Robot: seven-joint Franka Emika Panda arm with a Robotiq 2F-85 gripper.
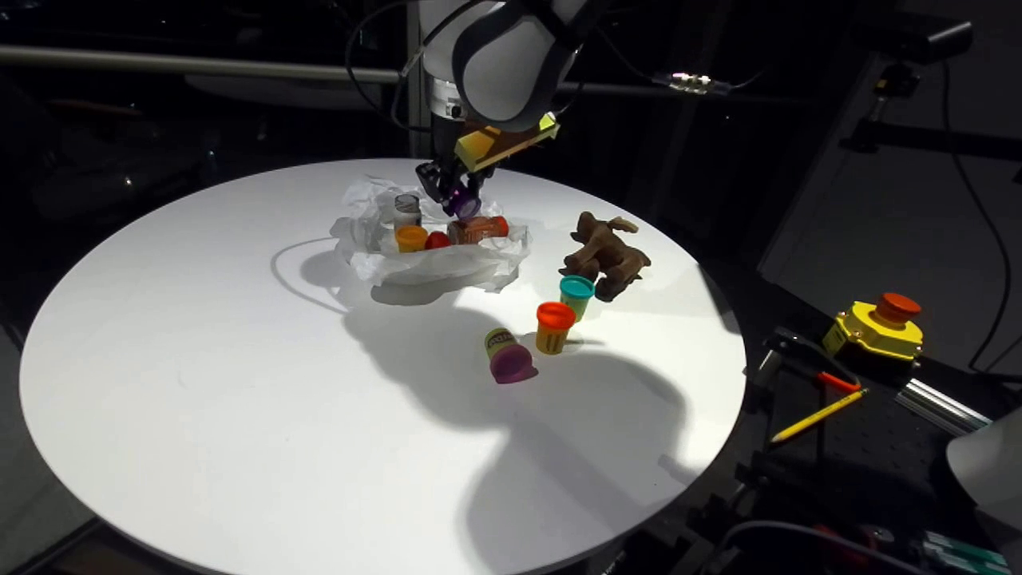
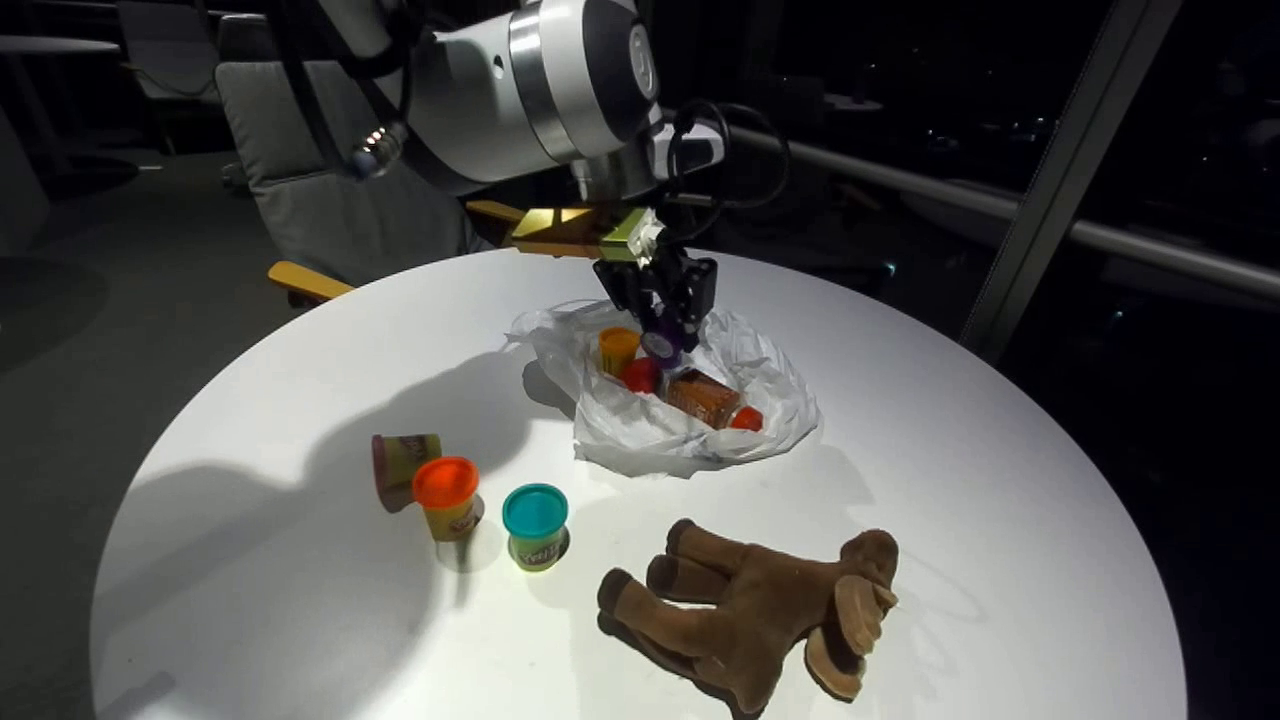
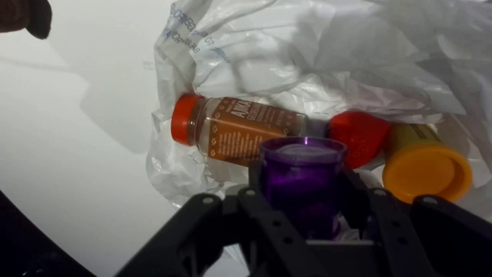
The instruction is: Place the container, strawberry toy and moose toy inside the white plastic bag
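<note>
The gripper (image 3: 303,182) points downward over the open white plastic bag (image 2: 645,440), its two fingers clamped on opposite sides of a translucent purple container (image 2: 661,346). The container is held at a tilt, above the bag's contents; whether it touches them cannot be told. Beneath the gripper, inside the bag, a spice bottle (image 3: 240,129) with an orange-red cap and brown label lies on its side. Next to the bottle, also below the gripper, is the red strawberry toy (image 3: 357,138), partly hidden; beyond it sits an orange-lidded tub (image 3: 426,175). A clear jar (image 1: 407,212) shows near the gripper, likewise in the bag, in an exterior view. Just above the fingers is a gold-coloured block (image 2: 565,230). Well apart from the gripper and outside the bag, the brown moose toy (image 2: 750,610) lies on its side on the round white table (image 1: 239,415). Also well apart from the gripper, a teal-lidded tub (image 2: 536,530) and a red-lidded tub (image 2: 447,500) stand upright near each other, and a pink-lidded tub (image 1: 506,355) lies on its side beside the red-lidded one.
</note>
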